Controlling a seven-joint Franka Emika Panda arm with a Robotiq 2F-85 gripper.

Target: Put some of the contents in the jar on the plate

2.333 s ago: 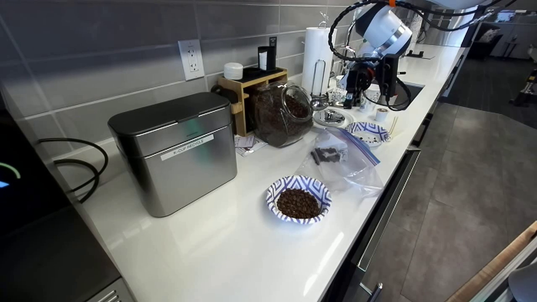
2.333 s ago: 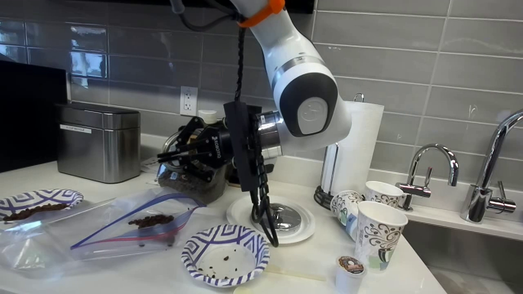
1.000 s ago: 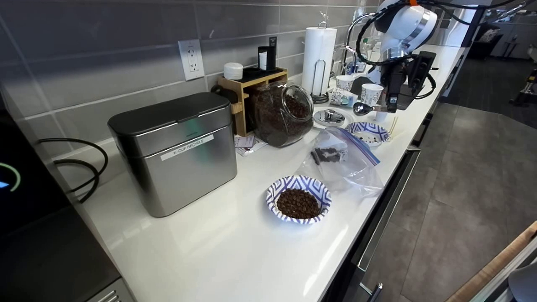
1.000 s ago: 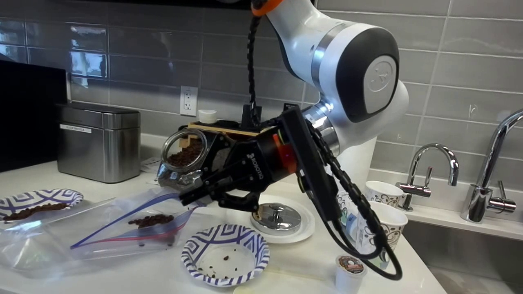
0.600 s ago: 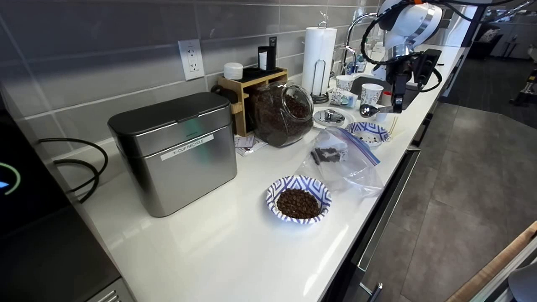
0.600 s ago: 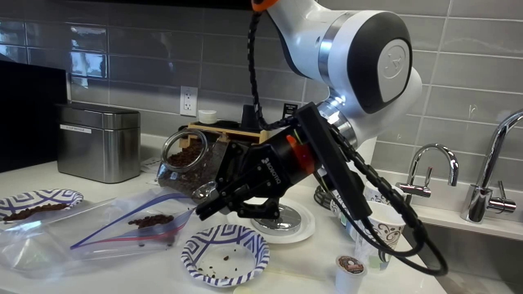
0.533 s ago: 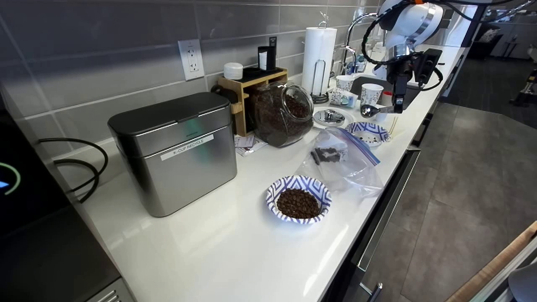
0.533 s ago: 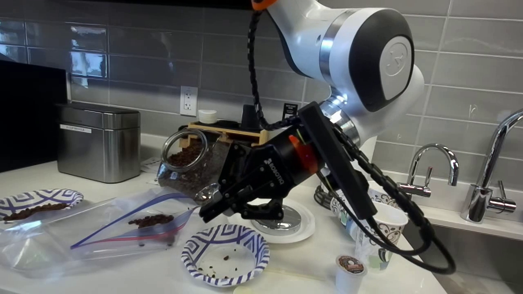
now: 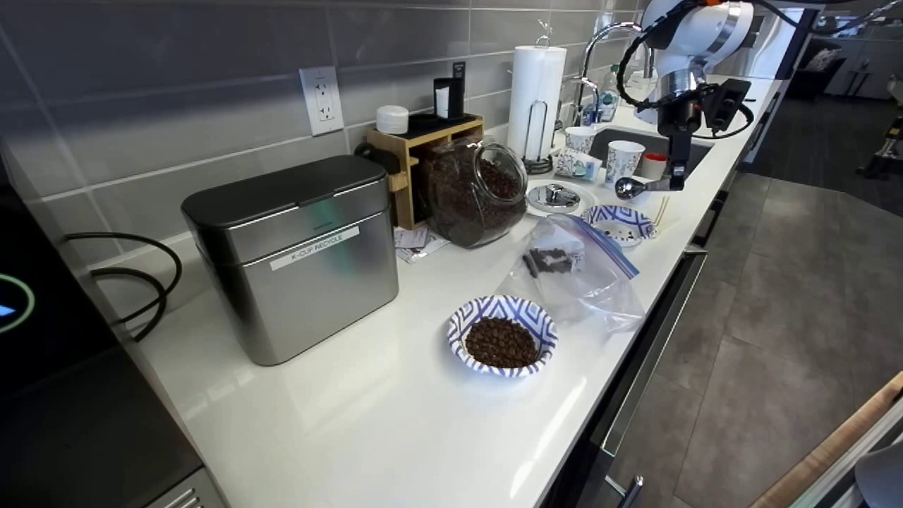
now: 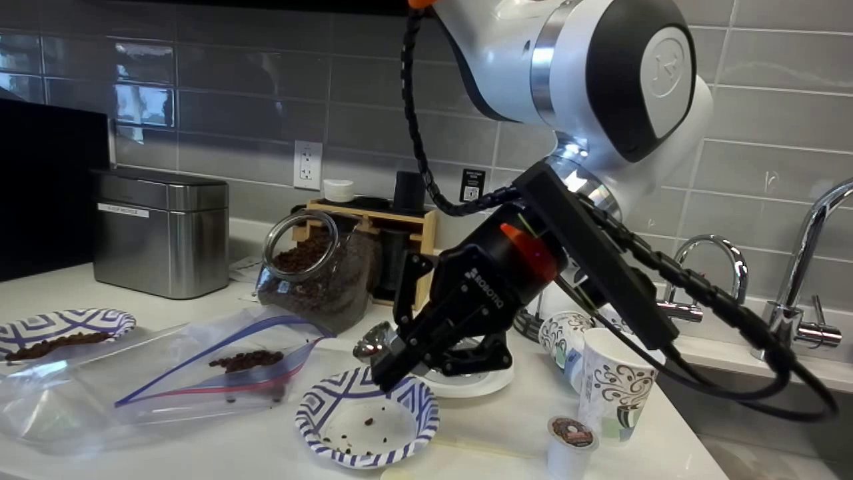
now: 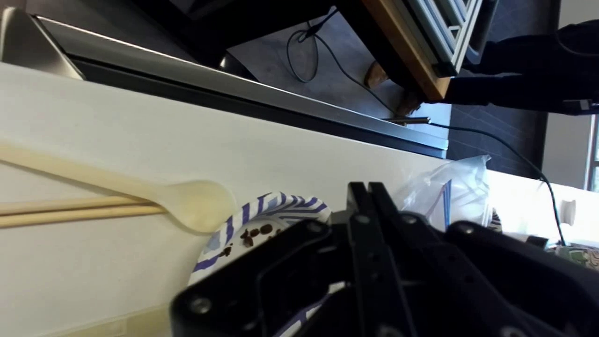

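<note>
Scoop (image 9: 629, 188) out in front, and the claw (image 10: 386, 379) is drawn tight around its handle end, the metal head jutting toward the jar. Just below, near the front edge, sits the patterned bowl (image 10: 365, 432) with its few beans (image 11: 266, 229), presumably the target, so a short lowering and a tip look the call. Load inside? Can't tell. The jar (image 9: 458, 201), contents (image 10: 303, 257) dark in its uncapped mouth, stands by the back edge. Compared with half a second ago, claw and scoop have moved away from the jar; jar and bowl haven't budged!
</note>
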